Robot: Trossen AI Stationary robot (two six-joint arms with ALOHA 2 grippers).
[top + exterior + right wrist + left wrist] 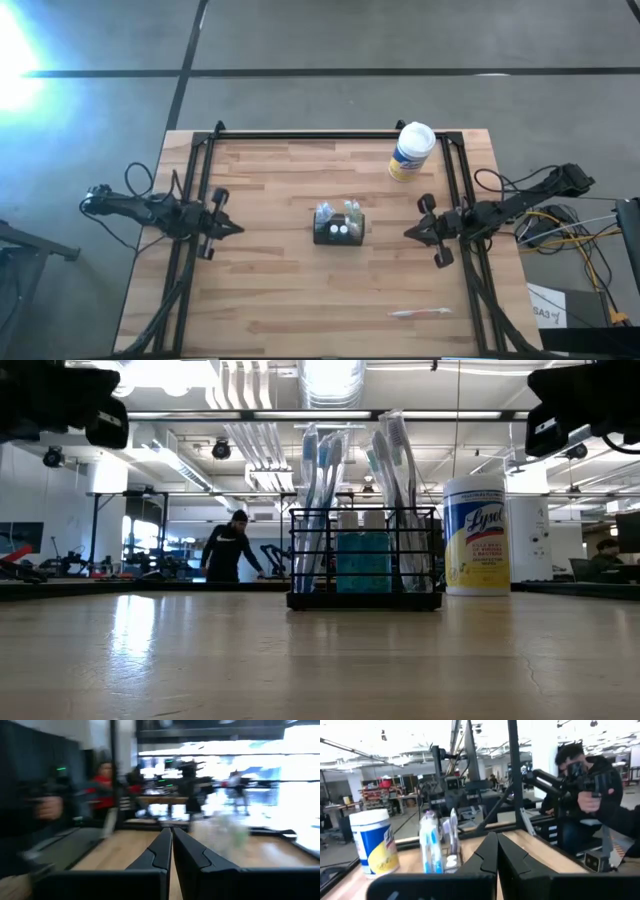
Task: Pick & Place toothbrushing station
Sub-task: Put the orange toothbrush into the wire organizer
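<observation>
Your toothbrushing station [339, 228] sits upright pretty much dead center on the wooden table [270, 290], a black wire holder with toothbrushes sticking up out of it. Your left gripper [232, 228] hangs over the left side of the table with its fingers pressed together, holding nothing, and your right gripper [412, 232] mirrors it on the right side, jaws also clenched on nothing. Both are well apart from the station. The wipes canister [410, 152] stands near the far right corner, and a loose toothbrush [420, 313] lies flat near the front right edge.
</observation>
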